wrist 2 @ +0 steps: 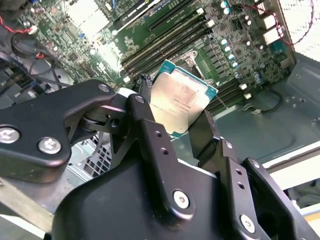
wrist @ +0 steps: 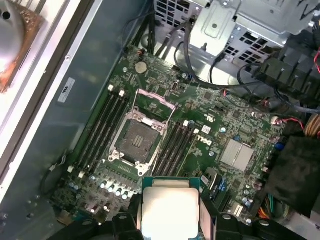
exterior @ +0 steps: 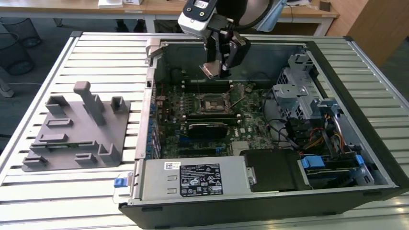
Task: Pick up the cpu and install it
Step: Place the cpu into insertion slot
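Tabletop (exterior: 96,52): slatted metal. It carries an open PC case (exterior: 377,158) and, at the exterior view's left, a grey holder tray (exterior: 73,129).

Motherboard (wrist: 200,100): lies flat on the case floor. The socket (wrist: 139,140) sits between the two banks of memory slots and looks empty, with dark contacts showing inside the frame.

Claw (wrist 2: 175,117): clenched on the cpu, one black finger on each of two opposite edges. It hangs above the board, clear of it, over the far part of the case in the exterior view.

Cpu (wrist 2: 180,102): held in the air, tilted, not touching anything but the fingers. In the first wrist view its pale metal top faces the camera, and the socket is apart from it.

Handling, as judgement:
- Light, thin and stiff, so no sag is expected.
- The metal top is smooth and likely slippery. The edge grip has little area, so the chip could twist or slide between the fingers.
- The underside contacts and the socket's contacts are probably delicate.
- Best held by opposite rims, as now, keeping off both faces.
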`<state>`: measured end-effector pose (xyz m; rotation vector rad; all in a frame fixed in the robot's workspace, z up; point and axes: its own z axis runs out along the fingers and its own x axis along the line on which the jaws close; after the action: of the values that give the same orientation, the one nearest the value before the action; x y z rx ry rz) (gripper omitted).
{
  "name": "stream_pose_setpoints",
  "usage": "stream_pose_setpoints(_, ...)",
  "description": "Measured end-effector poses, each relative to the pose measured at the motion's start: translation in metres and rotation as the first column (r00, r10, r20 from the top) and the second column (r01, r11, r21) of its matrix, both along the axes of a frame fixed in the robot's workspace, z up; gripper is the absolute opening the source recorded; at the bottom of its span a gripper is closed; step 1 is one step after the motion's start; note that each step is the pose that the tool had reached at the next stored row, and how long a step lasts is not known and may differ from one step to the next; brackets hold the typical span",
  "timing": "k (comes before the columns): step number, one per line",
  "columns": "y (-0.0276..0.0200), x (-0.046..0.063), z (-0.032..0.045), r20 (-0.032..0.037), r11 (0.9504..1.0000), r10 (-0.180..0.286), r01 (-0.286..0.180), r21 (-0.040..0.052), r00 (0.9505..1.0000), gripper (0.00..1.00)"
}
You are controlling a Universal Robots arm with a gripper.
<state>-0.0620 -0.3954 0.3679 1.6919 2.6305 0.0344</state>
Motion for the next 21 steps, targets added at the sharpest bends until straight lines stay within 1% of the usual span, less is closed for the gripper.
stream_pose_setpoints(5, 0.0007, 0.0, -0.0009, 0.0002, 0.9981, -0.061, 0.061, -0.0003, 0.9981, 0.54)
stream_pose_setpoints(8, 0.0011, 0.0, -0.002, 0.0005, 0.9951, -0.099, 0.099, -0.0002, 0.9951, 0.54)
stream_pose_setpoints(10, 0.0011, 0.0, -0.0036, 0.0005, 0.9908, -0.136, 0.136, -0.0001, 0.9908, 0.54)
stream_pose_setpoints(12, 0.001, 0.0, -0.0053, 0.0005, 0.9852, -0.172, 0.172, -0.0001, 0.9852, 0.54)
stream_pose_setpoints(16, 0.0011, 0.0, -0.0085, 0.0004, 0.971, -0.239, 0.239, -0.0002, 0.971, 0.54)
stream_pose_setpoints(17, 0.0018, 0.0, -0.0092, 0.0004, 0.9687, -0.248, 0.248, -0.0002, 0.9687, 0.54)
stream_pose_setpoints(21, 0.0097, 0.0, -0.0139, 0.0002, 0.9678, -0.252, 0.252, 0.0014, 0.9678, 0.54)
